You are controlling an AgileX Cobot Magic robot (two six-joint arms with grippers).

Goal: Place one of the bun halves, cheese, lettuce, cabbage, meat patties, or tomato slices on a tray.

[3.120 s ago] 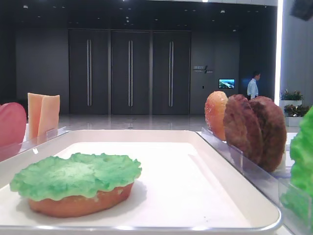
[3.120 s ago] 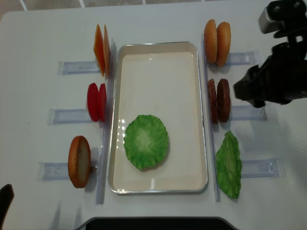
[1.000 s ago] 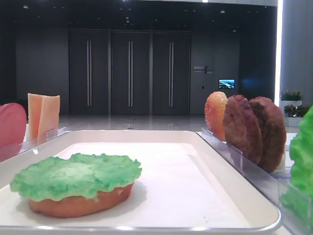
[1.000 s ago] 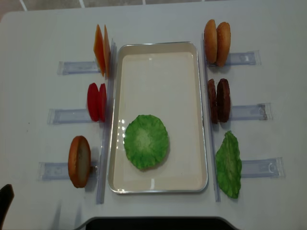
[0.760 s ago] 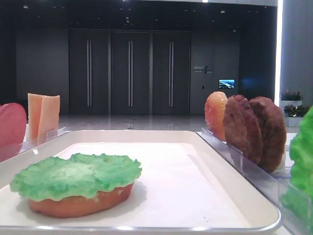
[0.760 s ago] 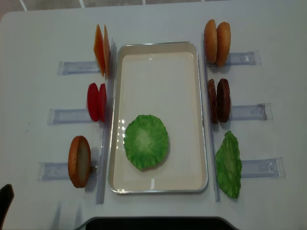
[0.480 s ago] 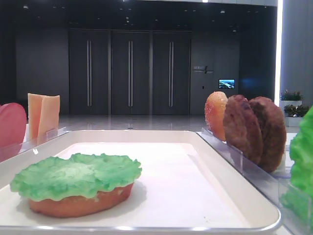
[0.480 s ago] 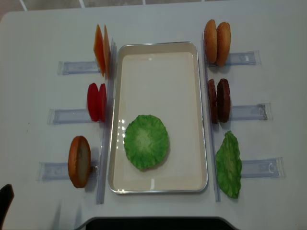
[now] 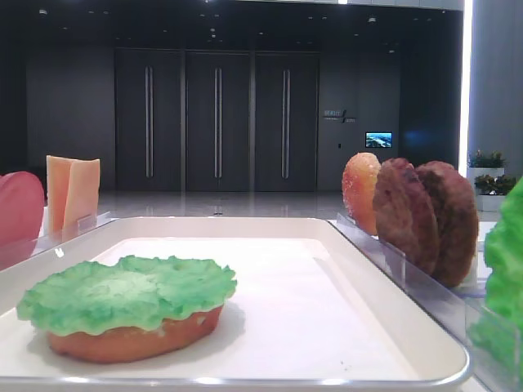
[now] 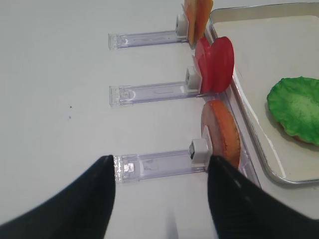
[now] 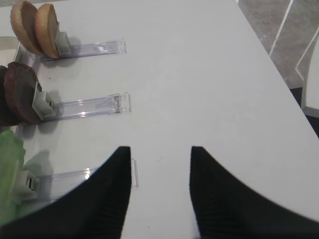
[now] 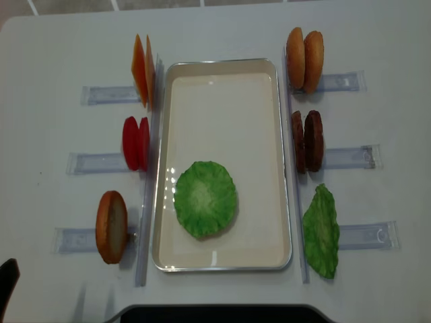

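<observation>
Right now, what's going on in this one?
Nothing is being handled. Both arms are pulled back over the table, the left end effector and right end effector open and empty. On the tray a bun half lies with lettuce on top. The cheese, tomato slices, patties and other buns stand in their holders beside the tray.

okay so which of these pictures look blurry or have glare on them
Top-down view: sharp, with small glare spots on the tray rim. Low view: the lettuce up close looks soft, the dark hall behind clearer. Right wrist view: the fingers are dark, blurred shapes. Left wrist view: fingers likewise blurred, the clear holder glinting.
</observation>
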